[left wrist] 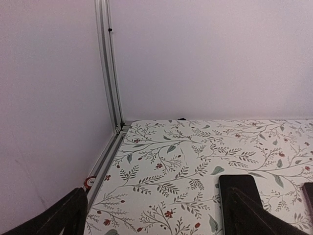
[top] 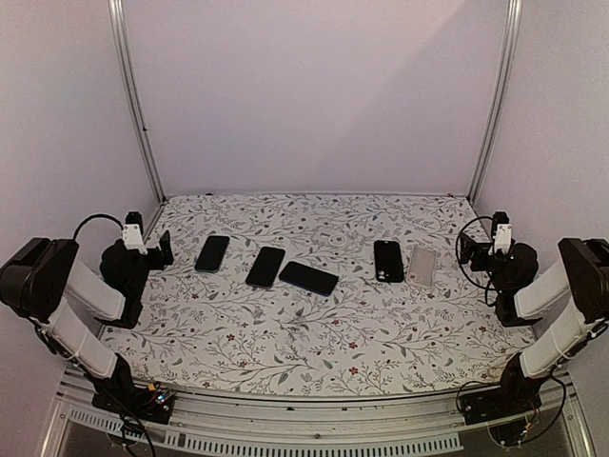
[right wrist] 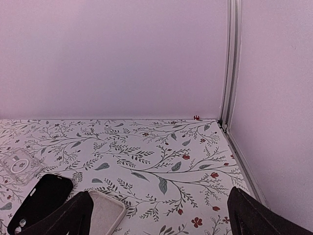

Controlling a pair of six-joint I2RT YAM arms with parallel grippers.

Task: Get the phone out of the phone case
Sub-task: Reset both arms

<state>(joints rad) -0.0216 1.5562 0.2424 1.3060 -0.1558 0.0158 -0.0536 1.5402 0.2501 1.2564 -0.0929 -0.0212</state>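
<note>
As the top view has it, the left gripper (top: 164, 248) sits at 9 o'clock of the worktop (top: 314, 347) and the right gripper (top: 464, 249) at 3 o'clock, each wide open and holding nothing. Three dark phones (top: 265, 267) lie toward 9 o'clock of centre, a black phone (top: 388, 260) and a pale case (top: 422, 265) toward 3 o'clock; which one is cased I cannot tell. Left wrist: fingers (left wrist: 244, 208) spread above the floral worktop. Right wrist: pale case at 7 o'clock, beside the black phone

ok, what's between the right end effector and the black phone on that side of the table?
A pale grey case lies flat between the right end effector and the black phone. The top view shows it best.
</note>
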